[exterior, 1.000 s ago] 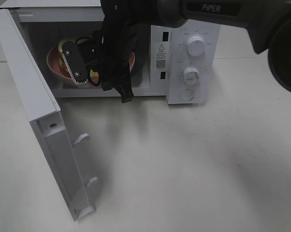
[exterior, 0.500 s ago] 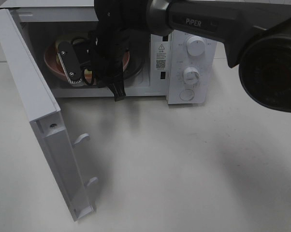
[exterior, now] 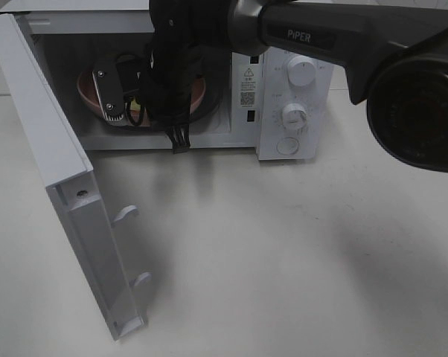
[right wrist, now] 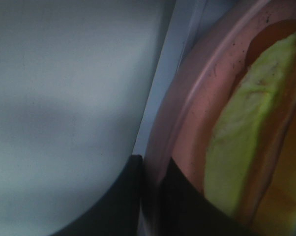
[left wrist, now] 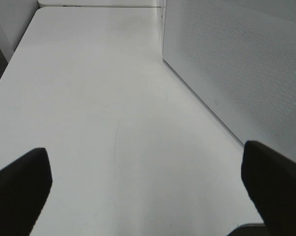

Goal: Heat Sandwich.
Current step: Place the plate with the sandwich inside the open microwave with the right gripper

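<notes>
The sandwich (right wrist: 241, 132) lies on the round pink plate (right wrist: 197, 98) inside the open microwave (exterior: 283, 89); its yellow-green filling and brown strips show up close. My right gripper (right wrist: 150, 167) is shut on the plate's rim, one dark finger (right wrist: 121, 196) outside it and one inside. From above, the right arm (exterior: 187, 67) reaches into the oven cavity and hides most of the plate (exterior: 86, 93) and the sandwich (exterior: 137, 111). My left gripper (left wrist: 148, 182) hangs open over bare table beside the microwave's perforated side wall (left wrist: 236, 73), holding nothing.
The microwave door (exterior: 60, 171) stands swung wide open toward the front left. Two white knobs (exterior: 301, 73) (exterior: 293, 115) and a round button (exterior: 287, 146) sit on the control panel at the right. White table (exterior: 283, 260) stretches in front.
The right arm has pushed further into the microwave, carrying the plate and sandwich deeper into the cavity. The left gripper has stayed open and still.
</notes>
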